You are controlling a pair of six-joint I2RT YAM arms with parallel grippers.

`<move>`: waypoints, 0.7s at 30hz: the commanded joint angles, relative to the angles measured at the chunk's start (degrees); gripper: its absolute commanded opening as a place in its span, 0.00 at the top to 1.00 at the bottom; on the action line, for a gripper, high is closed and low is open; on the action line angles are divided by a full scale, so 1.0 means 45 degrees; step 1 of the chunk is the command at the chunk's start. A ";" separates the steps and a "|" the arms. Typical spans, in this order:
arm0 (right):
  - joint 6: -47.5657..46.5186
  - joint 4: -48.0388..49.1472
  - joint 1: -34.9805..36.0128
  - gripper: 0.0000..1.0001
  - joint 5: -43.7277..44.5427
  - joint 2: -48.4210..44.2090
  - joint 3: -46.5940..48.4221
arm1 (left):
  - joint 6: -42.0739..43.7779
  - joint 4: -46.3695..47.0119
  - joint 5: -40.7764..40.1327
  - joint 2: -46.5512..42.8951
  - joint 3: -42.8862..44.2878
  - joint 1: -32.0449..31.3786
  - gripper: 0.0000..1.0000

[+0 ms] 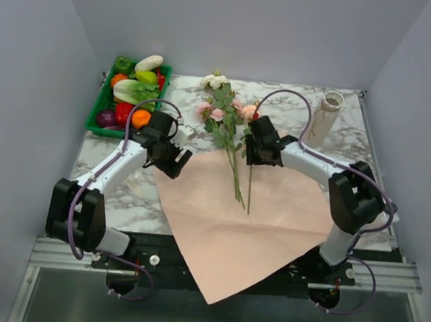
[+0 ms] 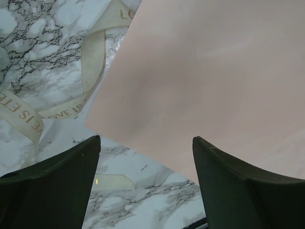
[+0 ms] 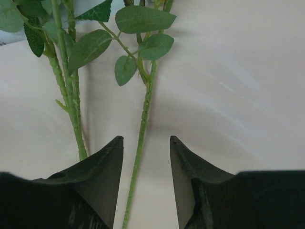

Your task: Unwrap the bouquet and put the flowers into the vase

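Note:
The bouquet lies unwrapped: its flowers (image 1: 227,113), pink, peach and white roses on long green stems, rest on the marble, the lower stems on the spread salmon-pink paper (image 1: 233,222). My right gripper (image 1: 251,150) hangs over the stems; in the right wrist view its gripper (image 3: 147,139) is open, with one thin stem (image 3: 143,119) running between the fingers, untouched by either. More stems (image 3: 69,95) pass to the left. My left gripper (image 1: 175,158) is open at the paper's left edge (image 2: 143,95), with nothing between its jaws. The off-white ribbed vase (image 1: 325,117) stands at the back right.
A green tray (image 1: 98,114) of vegetables sits at the back left. A cream ribbon (image 2: 90,67) printed with gold letters lies loose on the marble by the paper's edge. The paper's near corner overhangs the table's front edge.

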 commanded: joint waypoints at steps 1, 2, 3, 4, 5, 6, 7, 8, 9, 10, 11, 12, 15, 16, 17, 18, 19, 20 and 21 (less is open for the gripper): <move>0.0274 0.0775 0.0121 0.51 0.0348 0.0652 0.0235 | 0.0272 0.0892 -0.0870 0.0204 -0.0251 0.0010 0.14; 0.0294 0.0911 0.0121 0.53 0.0367 0.0790 0.0235 | 0.0292 0.0912 -0.0948 0.0224 -0.0348 0.0010 0.14; 0.0333 0.0932 0.0159 0.54 0.0387 0.0907 0.0235 | 0.0272 0.0932 -0.0948 0.0205 -0.0407 0.0010 0.14; 0.0334 0.1009 0.0160 0.55 0.0426 0.1082 0.0216 | 0.0292 0.0951 -0.0910 0.0108 -0.0466 0.0010 0.14; 0.0334 0.1087 0.0179 0.55 0.0562 0.1162 0.0216 | 0.0330 0.0971 -0.0851 0.0030 -0.0524 0.0010 0.14; 0.0334 0.1127 0.0199 0.55 0.0679 0.1259 0.0197 | 0.0311 0.0990 -0.0831 -0.0048 -0.0660 0.0010 0.14; 0.0334 0.1147 0.0199 0.56 0.0796 0.1357 0.0177 | 0.0311 0.0971 -0.0812 -0.0204 -0.0700 0.0010 0.14; 0.0334 0.1224 0.0199 0.56 0.1049 0.1474 0.0157 | 0.0311 0.0952 -0.0754 -0.0283 -0.0759 0.0010 0.14; 0.0334 0.1264 0.0199 0.57 0.1167 0.1552 0.0119 | 0.0311 0.0932 -0.0676 -0.0361 -0.0798 0.0010 0.14; 0.0314 0.1322 0.0199 0.57 0.1265 0.1611 0.0060 | 0.0311 0.0951 -0.0656 -0.0555 -0.0856 0.0010 0.14; 0.0314 0.1419 0.0199 0.58 0.1382 0.1689 0.0021 | 0.0350 0.0952 -0.0617 -0.0634 -0.0896 0.0010 0.14; 0.0314 0.1498 0.0218 0.61 0.1422 0.1728 -0.0018 | 0.0389 0.0932 -0.0539 -0.0712 -0.0973 0.0010 0.14; 0.0411 0.1810 0.0218 0.68 0.1403 0.1807 -0.0174 | 0.0487 0.1048 -0.0421 -0.0889 -0.1285 0.0010 0.14; 0.0470 0.1888 0.0218 0.70 0.1383 0.1826 -0.0213 | 0.0487 0.1127 -0.0363 -0.0870 -0.1403 0.0010 0.14; 0.0490 0.2005 0.0238 0.72 0.1422 0.1865 -0.0233 | 0.0468 0.1205 -0.0382 -0.0792 -0.1481 0.0010 0.14; 0.0509 0.2025 0.0277 0.78 0.1442 0.1924 -0.0214 | 0.0467 0.1322 -0.0440 -0.0695 -0.1559 -0.0028 0.14; 0.0568 0.2064 0.0296 0.81 0.1461 0.1943 -0.0194 | 0.0467 0.1381 -0.0518 -0.0442 -0.1521 -0.0029 0.14; 0.0626 0.2065 0.0316 0.85 0.1500 0.1944 -0.0156 | 0.0429 0.1381 -0.0538 -0.0285 -0.1482 -0.0029 0.14; 0.0646 0.2065 0.0393 0.93 0.1636 0.1905 -0.0175 | 0.0370 0.1420 -0.0596 -0.0167 -0.1327 -0.0048 0.14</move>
